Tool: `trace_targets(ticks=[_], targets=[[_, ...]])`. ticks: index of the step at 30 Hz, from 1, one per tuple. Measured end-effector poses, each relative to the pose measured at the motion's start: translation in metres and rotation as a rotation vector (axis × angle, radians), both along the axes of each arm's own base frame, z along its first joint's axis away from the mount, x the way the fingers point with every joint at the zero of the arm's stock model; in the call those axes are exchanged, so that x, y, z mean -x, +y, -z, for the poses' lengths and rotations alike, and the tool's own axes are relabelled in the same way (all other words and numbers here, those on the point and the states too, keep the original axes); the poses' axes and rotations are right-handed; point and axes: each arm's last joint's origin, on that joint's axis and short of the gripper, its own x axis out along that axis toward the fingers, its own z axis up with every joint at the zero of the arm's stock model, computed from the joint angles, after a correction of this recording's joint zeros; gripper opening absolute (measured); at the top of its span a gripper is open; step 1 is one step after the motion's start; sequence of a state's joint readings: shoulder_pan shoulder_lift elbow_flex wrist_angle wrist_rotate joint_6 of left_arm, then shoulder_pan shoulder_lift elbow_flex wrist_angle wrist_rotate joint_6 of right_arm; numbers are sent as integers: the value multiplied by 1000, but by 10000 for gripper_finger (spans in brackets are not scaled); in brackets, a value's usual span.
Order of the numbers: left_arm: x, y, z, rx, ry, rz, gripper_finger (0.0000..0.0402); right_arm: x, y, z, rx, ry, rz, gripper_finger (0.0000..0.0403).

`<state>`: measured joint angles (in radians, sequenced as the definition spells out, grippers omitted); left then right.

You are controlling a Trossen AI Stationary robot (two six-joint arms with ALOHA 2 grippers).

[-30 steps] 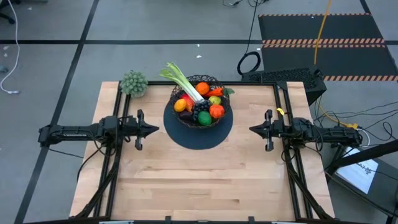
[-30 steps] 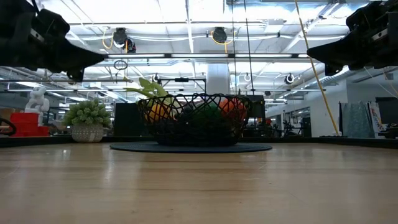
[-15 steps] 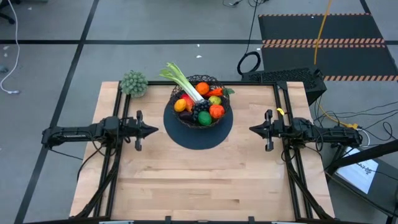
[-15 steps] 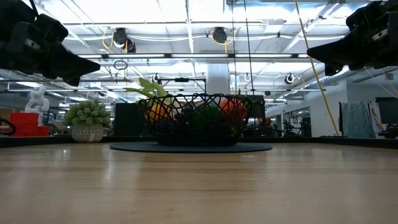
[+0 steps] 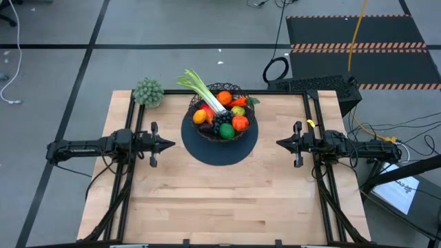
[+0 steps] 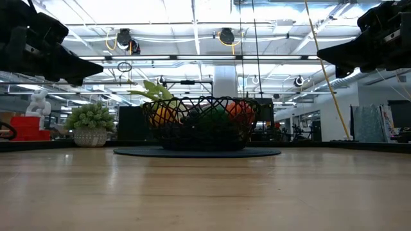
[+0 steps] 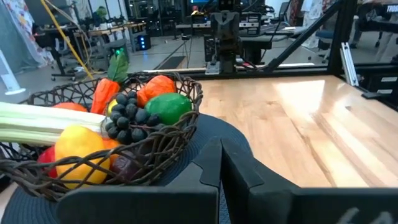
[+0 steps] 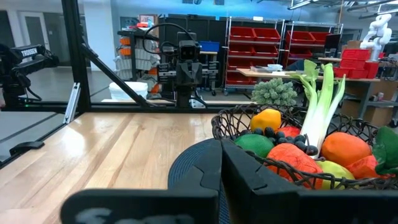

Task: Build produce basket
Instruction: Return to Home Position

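1. A black wire-mesh bowl-shaped basket (image 5: 192, 107) is sitting on a flat dark round mat (image 5: 220, 154) at the far middle of the pale wooden counter (image 5: 220, 203), between the two dark arms.
2. The toy produce is lying heaped inside the basket. A long green-white leek (image 5: 202, 88) is leaning out over the rim toward the far left. An orange (image 5: 224, 97) is resting at the far side and a yellow lemon (image 5: 200, 116) on the left. A bunch of dark grapes (image 5: 222, 121) is sitting in the centre, a red tomato (image 5: 240, 123) on the right and a green lime (image 5: 227, 132) at the near edge.
3. The left gripper (image 5: 171, 144) is hovering above the counter just left of the mat, apart from the basket and pointing across toward the other arm. The left wrist view is showing its fingers pressed together and holding nothing.
4. The right gripper (image 5: 280, 143) is hanging at the matching spot right of the mat, facing the left one. Its fingers are likewise pressed together and empty in the right wrist view.
5. In the low view, both arms are hanging high over the counter on either side of the basket, touching neither the basket nor the produce.
6. A fuzzy grey-green clump (image 5: 148, 91) is standing at the counter's far left corner, apart from the basket.
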<state>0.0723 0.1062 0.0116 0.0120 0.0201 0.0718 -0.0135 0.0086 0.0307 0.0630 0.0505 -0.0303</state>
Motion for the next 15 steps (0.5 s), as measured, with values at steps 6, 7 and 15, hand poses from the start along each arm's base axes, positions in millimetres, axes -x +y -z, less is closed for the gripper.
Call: trace_targets(ticks=[6,7,15], targets=[[0,0,0,2,0,-2,5,0,0,0,0,0,0,0],[0,0,0,0,0,-2,6,0,0,0,0,0,0,0],[0,0,0,1,0,-2,19,0,0,0,0,0,0,0]])
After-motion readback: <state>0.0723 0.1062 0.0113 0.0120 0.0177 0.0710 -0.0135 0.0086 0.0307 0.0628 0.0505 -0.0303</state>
